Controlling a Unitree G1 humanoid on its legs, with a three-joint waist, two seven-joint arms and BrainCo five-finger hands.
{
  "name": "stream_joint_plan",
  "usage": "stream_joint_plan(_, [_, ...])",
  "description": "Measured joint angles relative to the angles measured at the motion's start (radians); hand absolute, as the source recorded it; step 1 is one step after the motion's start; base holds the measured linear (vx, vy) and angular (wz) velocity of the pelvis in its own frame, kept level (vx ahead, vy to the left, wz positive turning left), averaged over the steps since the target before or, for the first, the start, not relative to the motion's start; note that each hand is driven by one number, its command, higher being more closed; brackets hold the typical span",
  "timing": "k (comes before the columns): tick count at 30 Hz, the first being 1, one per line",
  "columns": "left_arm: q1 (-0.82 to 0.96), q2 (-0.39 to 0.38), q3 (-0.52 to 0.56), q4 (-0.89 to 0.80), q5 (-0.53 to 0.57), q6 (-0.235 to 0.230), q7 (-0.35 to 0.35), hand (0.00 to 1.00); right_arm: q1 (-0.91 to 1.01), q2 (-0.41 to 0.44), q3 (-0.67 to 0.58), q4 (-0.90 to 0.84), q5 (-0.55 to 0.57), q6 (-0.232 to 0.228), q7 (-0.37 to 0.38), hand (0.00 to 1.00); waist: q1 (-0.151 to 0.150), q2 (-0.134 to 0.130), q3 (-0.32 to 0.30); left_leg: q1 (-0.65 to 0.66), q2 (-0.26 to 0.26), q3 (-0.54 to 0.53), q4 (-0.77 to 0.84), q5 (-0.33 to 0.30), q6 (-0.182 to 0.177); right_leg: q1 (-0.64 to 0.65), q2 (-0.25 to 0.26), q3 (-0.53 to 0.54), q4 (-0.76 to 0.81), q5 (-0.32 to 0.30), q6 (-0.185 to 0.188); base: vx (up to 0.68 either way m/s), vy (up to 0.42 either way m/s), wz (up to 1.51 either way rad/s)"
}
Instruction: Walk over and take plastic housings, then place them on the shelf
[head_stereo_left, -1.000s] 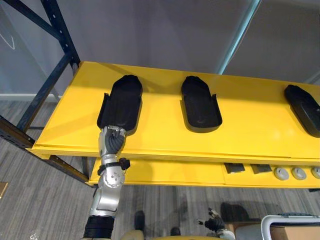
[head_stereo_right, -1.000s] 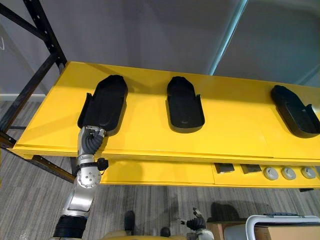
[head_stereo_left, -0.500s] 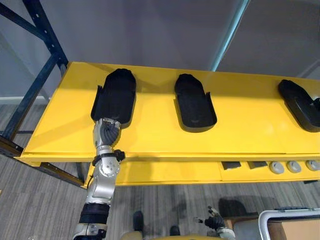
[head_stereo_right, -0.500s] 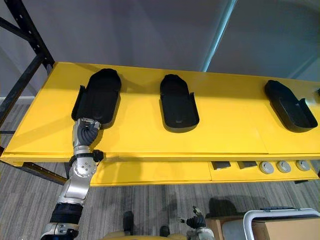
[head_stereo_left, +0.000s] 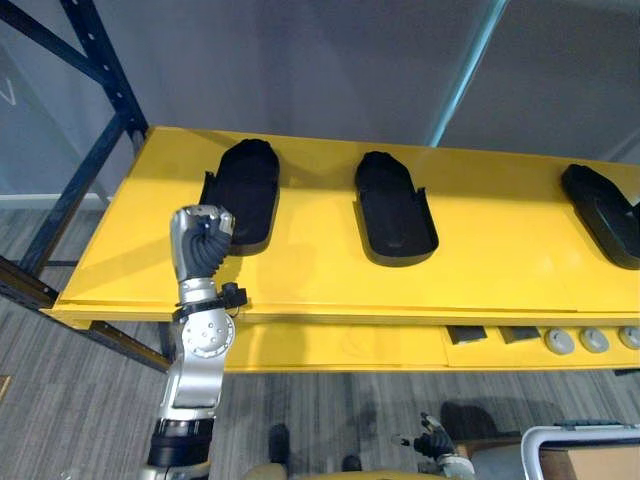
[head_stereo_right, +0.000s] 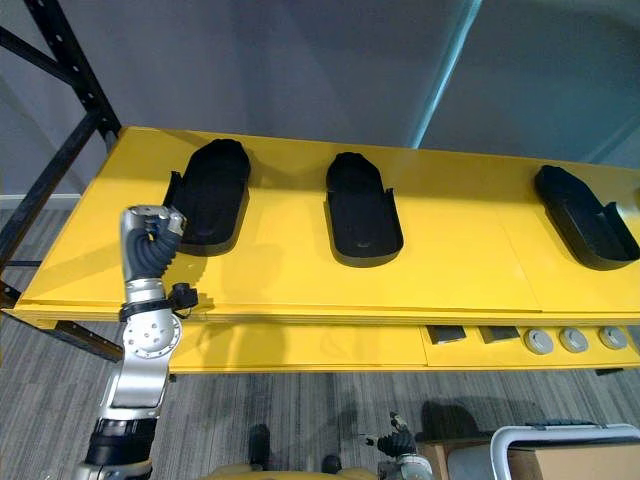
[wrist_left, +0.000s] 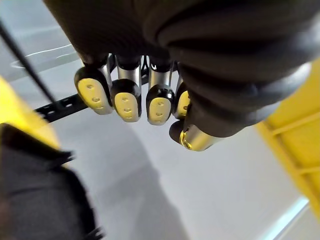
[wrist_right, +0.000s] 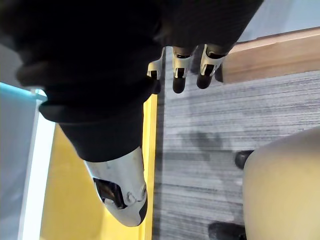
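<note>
Three black plastic housings lie on the yellow shelf (head_stereo_left: 310, 285): one at the left (head_stereo_left: 243, 192), one in the middle (head_stereo_left: 395, 205), one at the right edge (head_stereo_left: 605, 212). My left hand (head_stereo_left: 200, 235) is raised upright in front of the left housing, just clear of its near end, with relaxed fingers (wrist_left: 127, 100) that hold nothing. That housing shows as a dark shape (wrist_left: 40, 190) beside the hand in the left wrist view. My right hand (wrist_right: 182, 65) hangs low over the floor, fingers loose and empty.
A dark blue rack upright (head_stereo_left: 100, 70) stands at the shelf's left end. The lower yellow shelf carries small dark blocks (head_stereo_left: 465, 335) and grey round parts (head_stereo_left: 560, 342). A white-rimmed bin with a cardboard box (head_stereo_left: 585, 455) sits on the floor at lower right.
My left hand has come away from the near end of the left housing and risen upright in front of it. The housing stays on the shelf. The camera shifted slightly.
</note>
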Motion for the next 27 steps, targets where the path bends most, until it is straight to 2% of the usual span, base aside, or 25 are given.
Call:
stream_joint_plan(4, [0.138,-0.05,0.181,-0.019,-0.132,-0.015,0.049,1.0,0.009,-0.003,0.0,-0.012,0.0,0.015,-0.001,0.0,0.026,0.025,-0.004,0.001,0.001,-0.023,-0.006,-0.005,-0.003,0.007,-0.004,-0.029,0.013,-0.006,-0.007,-0.06,-0.018,0.19])
stream_joint_plan(6, [0.22,-0.086,0.25,-0.008,-0.195,-0.019,0.065,1.0,0.015,0.002,0.001,-0.039,0.0,0.021,-0.002,0.0,0.026,0.027,-0.004,0.006,0.001,-0.027,-0.005,-0.007,-0.002,0.015,-0.006,-0.046,0.014,-0.007,-0.007,-0.05,-0.014,0.22])
stream_joint_plan(8, [0.275,-0.111,0.277,0.04,-0.248,-0.019,0.066,1.0,0.026,0.002,0.004,-0.053,-0.001,0.022,-0.004,0.0,0.035,0.024,-0.007,0.007,0.0,-0.023,-0.005,-0.007,-0.002,0.017,-0.008,-0.059,0.013,-0.01,-0.007,-0.05,-0.007,0.23])
stream_joint_plan(10, [0.311,-0.117,0.275,0.19,-0.288,-0.006,0.037,1.0,0.027,0.002,0.011,-0.064,-0.002,0.031,-0.006,0.0,0.055,0.02,-0.009,0.007,-0.002,-0.016,0.0,-0.007,-0.002,0.018,-0.013,-0.081,0.016,-0.015,-0.005,-0.05,0.009,0.2])
stream_joint_plan(14, [0.343,-0.141,0.263,0.468,-0.318,0.036,-0.041,1.0,0.027,0.018,0.02,-0.127,-0.006,0.046,-0.004,0.0,0.056,0.009,-0.021,0.017,-0.006,-0.003,0.001,-0.002,0.003,0.02,-0.024,-0.086,0.039,-0.031,0.007,-0.01,0.003,0.03])
stream_joint_plan(15, [0.346,-0.143,0.247,0.597,-0.319,0.051,-0.075,0.0,0.03,0.026,0.02,-0.133,-0.006,0.046,-0.003,0.0,0.054,0.007,-0.033,0.027,-0.011,0.001,0.001,-0.002,0.003,0.022,-0.031,-0.084,0.051,-0.044,0.016,0.03,0.007,-0.01])
stream_joint_plan(16, [0.346,-0.143,0.241,0.619,-0.319,0.053,-0.082,0.0,0.031,0.026,0.02,-0.133,-0.006,0.046,-0.003,0.0,0.054,0.005,-0.035,0.029,-0.013,0.001,0.001,-0.002,0.003,0.023,-0.032,-0.084,0.053,-0.046,0.018,0.05,0.007,0.0])
stream_joint_plan(18, [0.334,-0.143,0.211,0.795,-0.318,0.062,-0.139,0.0,0.03,0.03,0.019,-0.134,-0.006,0.046,-0.003,0.0,0.053,-0.006,-0.046,0.038,-0.023,0.003,0.001,-0.005,0.006,0.027,-0.044,-0.086,0.068,-0.062,0.025,0.04,0.008,0.04])
stream_joint_plan(21, [0.306,-0.15,0.196,0.946,-0.318,0.074,-0.178,0.0,0.03,0.032,0.017,-0.133,-0.005,0.046,-0.004,0.0,0.052,-0.002,-0.047,0.041,-0.032,0.009,0.0,-0.01,0.015,0.028,-0.053,-0.082,0.069,-0.069,0.03,0.01,0.011,-0.03])
stream_joint_plan(27, [0.252,-0.155,0.188,1.102,-0.292,0.083,-0.183,0.0,0.027,0.038,-0.013,-0.104,-0.001,0.046,-0.007,0.0,0.051,0.022,-0.048,0.056,-0.043,0.037,-0.005,-0.019,0.025,0.035,-0.065,-0.059,0.064,-0.069,0.035,0.04,0.008,-0.1])
